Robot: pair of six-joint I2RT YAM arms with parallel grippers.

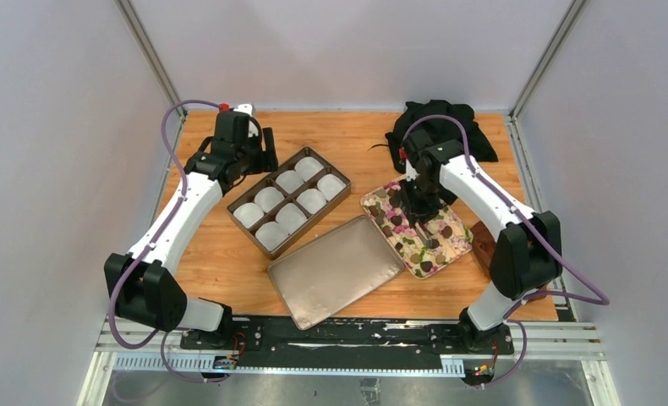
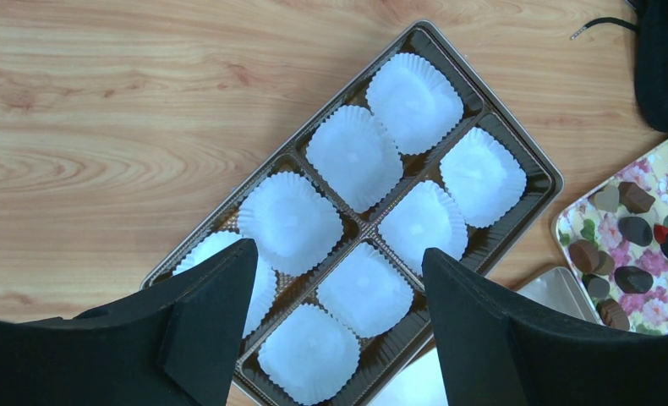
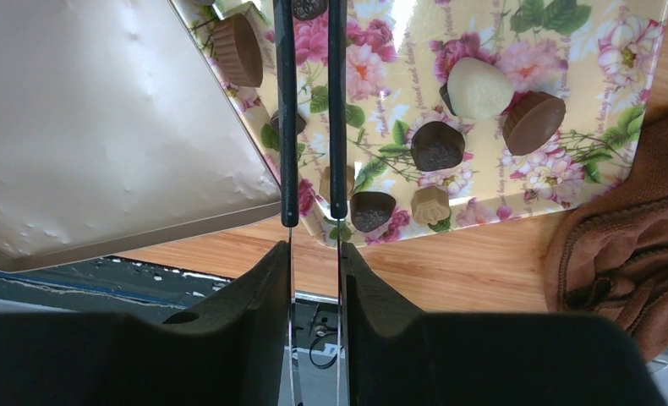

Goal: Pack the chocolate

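While left gripper (image 2: 337, 250) hangs spread wide over the brown four-cell box (image 2: 491, 241) of white paper cups (image 2: 354, 156), right gripper (image 3: 314, 249) over the floral rectangular tray (image 3: 567, 59) clamps thin black tweezers (image 3: 286, 127) among the small dark chocolate pieces (image 3: 437, 145) lying on it.

Box (image 2: 487, 241) left, lid (image 1: 335, 271) before it, chocolate (image 3: 437, 145) on tray (image 3: 398, 51) (right)

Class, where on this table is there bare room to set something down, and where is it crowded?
Bare wooden tabletop shows along the far edge, between the brown four-compartment tray of white paper cups and the black cloth. A smaller patch lies near-left, beside the flat gold lid. Crowded: the flowered tray of chocolates, under the right claw holding black tongs.
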